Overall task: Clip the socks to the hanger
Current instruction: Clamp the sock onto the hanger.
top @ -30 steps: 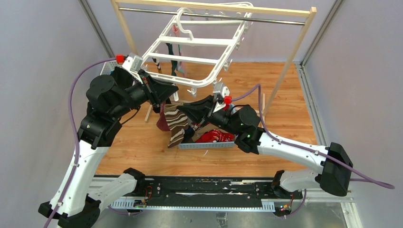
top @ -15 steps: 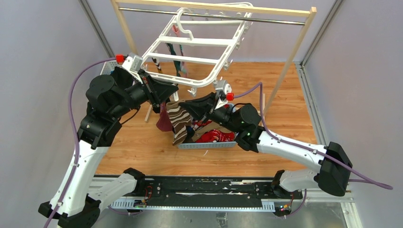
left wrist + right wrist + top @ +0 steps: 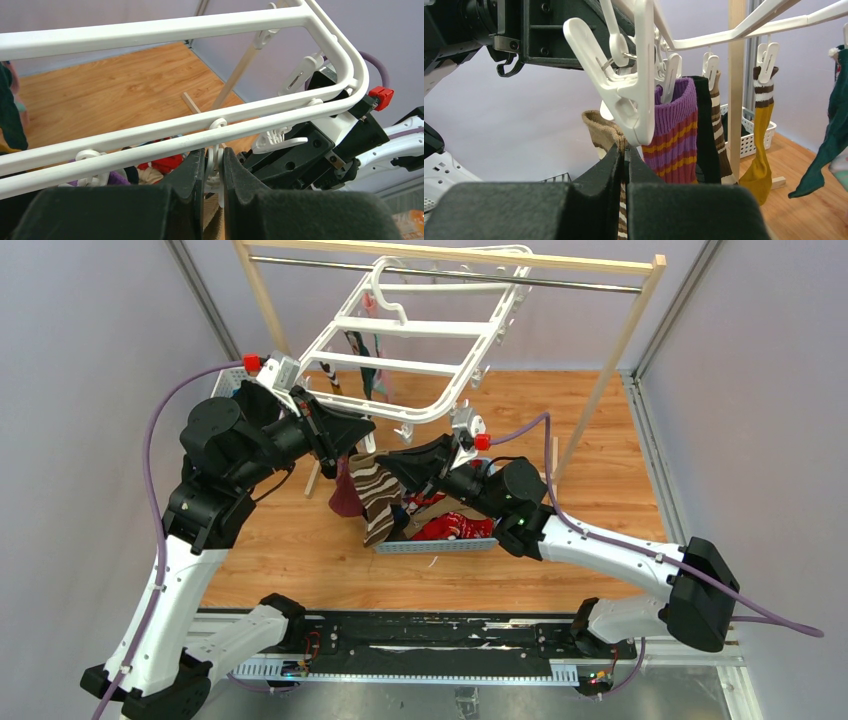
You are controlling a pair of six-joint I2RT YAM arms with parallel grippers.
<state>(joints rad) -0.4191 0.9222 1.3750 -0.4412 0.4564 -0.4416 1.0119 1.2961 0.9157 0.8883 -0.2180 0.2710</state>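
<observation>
Hanger (image 3: 420, 328), one, left hand (image 3: 213, 159) nipped on one clip (image 3: 215, 169), right hand (image 3: 625, 152) gripping one striped sock (image 3: 600, 131)

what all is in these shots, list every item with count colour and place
hanger: one, white, tilted under the rack's rail
rack: one, wood with a metal rail, far side
open clip: one, white, on the hanger's near edge
striped sock: one, brown and cream, just below the open clip
purple sock: one, orange-striped, clipped
black sock: one, clipped beside it
mustard sock: one, striped cuff, clipped
green sock: one, dark, hanging
basket: one, grey, mid-table
red sock: one, in the basket
table: one, wood-grain
left tool: squeezing the open clip
right tool: pinching the striped sock
</observation>
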